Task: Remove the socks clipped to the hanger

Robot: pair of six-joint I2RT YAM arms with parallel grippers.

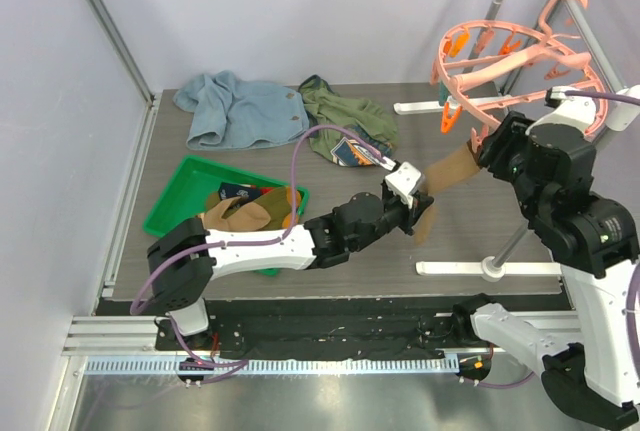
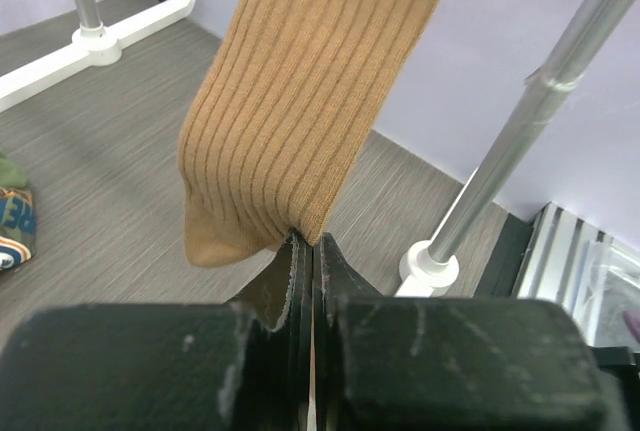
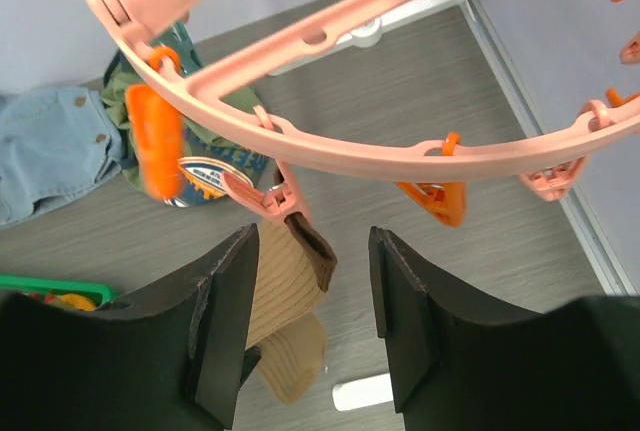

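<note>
A tan ribbed sock (image 1: 452,166) stretches from a pink clip (image 3: 272,191) on the salmon hanger (image 1: 515,71) down to my left gripper (image 1: 420,213). That gripper (image 2: 308,243) is shut on the sock's (image 2: 300,81) lower edge. My right gripper (image 3: 310,291) is open just under the hanger ring (image 3: 330,146), its fingers (image 3: 225,321) on either side of the clip and the sock's brown cuff (image 3: 318,251). The clip still bites the cuff. More socks (image 1: 240,216) lie in the green tray (image 1: 185,176).
A light-blue garment (image 1: 240,106) and an olive one (image 1: 345,121) lie at the back of the table. Grey rack poles (image 2: 540,111) stand on white feet (image 1: 490,269) at the right. Several empty orange clips (image 3: 435,201) dangle from the ring.
</note>
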